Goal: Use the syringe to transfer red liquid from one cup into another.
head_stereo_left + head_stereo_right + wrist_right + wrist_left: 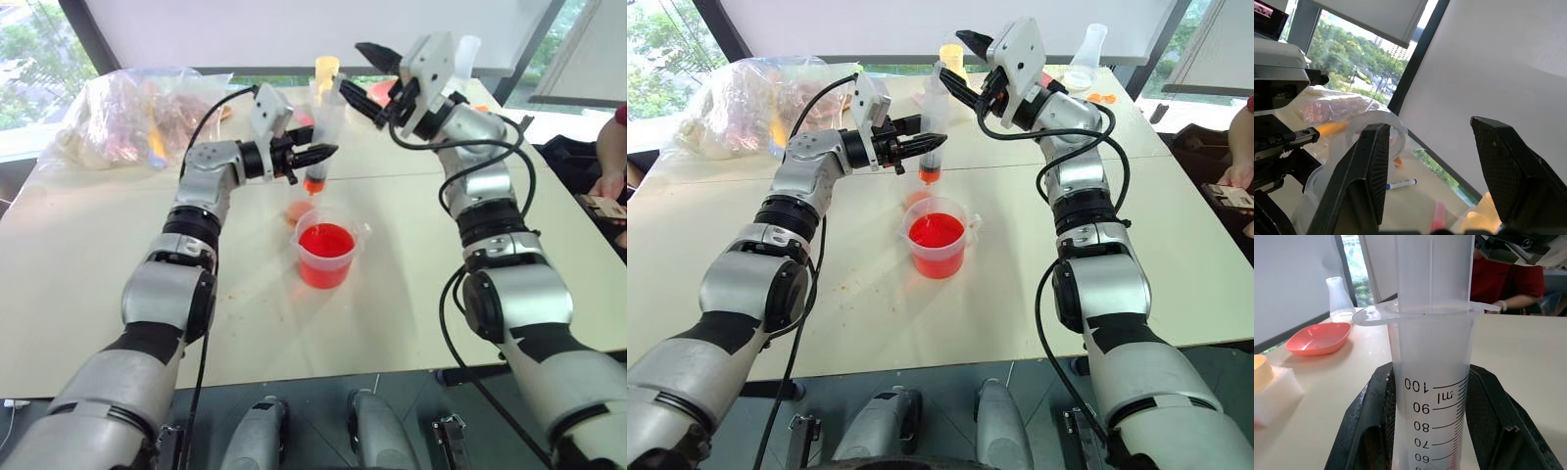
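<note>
Where the syringe (323, 137) stands upright above the counter (88, 284), held at mid-barrel by the left gripper (318, 155), fingers (1364, 431) clamped shut on either side of the printed scale. Orange tip pointing down, a little red liquid (325, 241) visible at the barrel's lower end, plunger drawn up well above the flange. Tip hanging over the small clear cup (299, 211), not touching it. Wide red cup (328, 257) set just in front of the small cup, nearer the robot, liquid filling much of it. Right gripper (377, 83) raised beside the plunger's top, fingers (1364, 181) spread apart and holding nothing, the plunger head beside one finger, not between them, without contact that can be confirmed. Farther back on the counter: yellow-capped item (326, 69), coral tray (1317, 338), clear flask (1087, 54), blue pen (1400, 184). Crumpled plastic bag (127, 113) at far left corner. Person's hand (607, 186) with a phone at right edge.
</note>
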Robot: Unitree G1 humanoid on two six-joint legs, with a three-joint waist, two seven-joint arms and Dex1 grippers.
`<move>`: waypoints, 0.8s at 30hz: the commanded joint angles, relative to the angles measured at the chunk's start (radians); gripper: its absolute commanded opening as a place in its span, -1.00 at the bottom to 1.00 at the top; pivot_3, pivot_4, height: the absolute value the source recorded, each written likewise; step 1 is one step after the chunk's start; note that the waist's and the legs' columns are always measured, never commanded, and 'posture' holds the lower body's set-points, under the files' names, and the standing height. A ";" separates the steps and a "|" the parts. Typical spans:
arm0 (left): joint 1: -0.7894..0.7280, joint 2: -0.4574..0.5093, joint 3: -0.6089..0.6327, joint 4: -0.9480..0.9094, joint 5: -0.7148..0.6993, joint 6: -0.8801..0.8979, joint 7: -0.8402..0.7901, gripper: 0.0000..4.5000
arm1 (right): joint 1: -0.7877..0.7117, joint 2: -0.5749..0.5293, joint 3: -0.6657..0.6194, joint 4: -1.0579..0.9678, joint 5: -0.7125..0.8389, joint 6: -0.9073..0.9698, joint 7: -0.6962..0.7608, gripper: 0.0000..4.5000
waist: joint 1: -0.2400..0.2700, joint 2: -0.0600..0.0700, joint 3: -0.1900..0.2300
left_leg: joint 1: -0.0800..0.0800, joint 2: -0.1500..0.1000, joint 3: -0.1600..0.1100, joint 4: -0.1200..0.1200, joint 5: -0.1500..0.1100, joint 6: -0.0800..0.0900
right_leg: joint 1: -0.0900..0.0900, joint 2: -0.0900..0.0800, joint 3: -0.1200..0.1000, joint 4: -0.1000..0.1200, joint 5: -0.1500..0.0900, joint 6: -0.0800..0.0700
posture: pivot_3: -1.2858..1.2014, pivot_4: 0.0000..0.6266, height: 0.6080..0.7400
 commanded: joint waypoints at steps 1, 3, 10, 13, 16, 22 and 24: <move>-0.025 -0.001 0.004 -0.010 0.011 -0.018 0.000 -0.34 | -0.019 0.016 -0.004 -0.057 0.011 -0.022 0.007 -0.21 | 0.000 0.000 0.000 | 0.000 0.000 0.000 0.000 0.000 0.000 | 0.000 0.000 0.000 0.000 0.000 0.000 | 0.03 -0.52 1.00; -0.026 -0.001 0.005 -0.008 0.011 -0.019 0.005 -0.34 | -0.018 0.019 -0.005 -0.055 0.009 -0.025 0.006 -0.61 | 0.000 0.000 0.000 | 0.000 0.000 0.000 0.000 0.000 0.000 | 0.000 0.000 0.000 0.000 0.000 0.000 | 0.03 -0.52 1.00; -0.030 0.007 0.012 -0.019 0.005 -0.015 0.008 -0.34 | -0.012 0.031 -0.001 -0.060 0.010 -0.016 0.007 -0.99 | 0.000 0.000 0.000 | 0.000 0.000 0.000 0.000 0.000 0.000 | 0.000 0.000 0.000 0.000 0.000 0.000 | 0.03 -0.52 1.00; -0.035 0.017 0.020 -0.039 -0.005 -0.006 0.007 -0.34 | -0.006 0.035 -0.002 -0.058 0.010 -0.009 0.001 -0.99 | 0.000 0.000 0.000 | 0.000 0.000 0.000 0.000 0.000 0.000 | 0.000 0.000 0.000 0.000 0.000 0.000 | 0.03 -0.52 1.00; -0.034 0.024 0.023 -0.062 -0.013 0.007 0.001 -0.34 | -0.001 0.038 -0.003 -0.062 0.012 -0.002 -0.003 -0.99 | 0.000 0.000 0.000 | 0.000 0.000 0.000 0.000 0.000 0.000 | 0.000 0.000 0.000 0.000 0.000 0.000 | 0.03 -0.52 1.00; -0.026 0.047 0.035 -0.154 -0.041 0.084 -0.021 -0.34 | 0.015 0.056 -0.008 -0.073 0.030 0.036 -0.005 -0.99 | -0.001 0.000 0.000 | 0.000 0.000 0.000 0.000 0.000 0.000 | -0.001 0.000 0.000 0.002 0.000 0.000 | 0.03 -0.52 1.00; -0.020 0.052 0.038 -0.186 -0.048 0.109 -0.024 -0.34 | 0.023 0.063 -0.008 -0.078 0.034 0.047 -0.004 -0.99 | -0.001 0.000 0.000 | 0.000 0.000 0.000 0.000 0.000 0.000 | -0.001 0.000 0.000 0.002 0.000 0.000 | 0.03 -0.52 1.00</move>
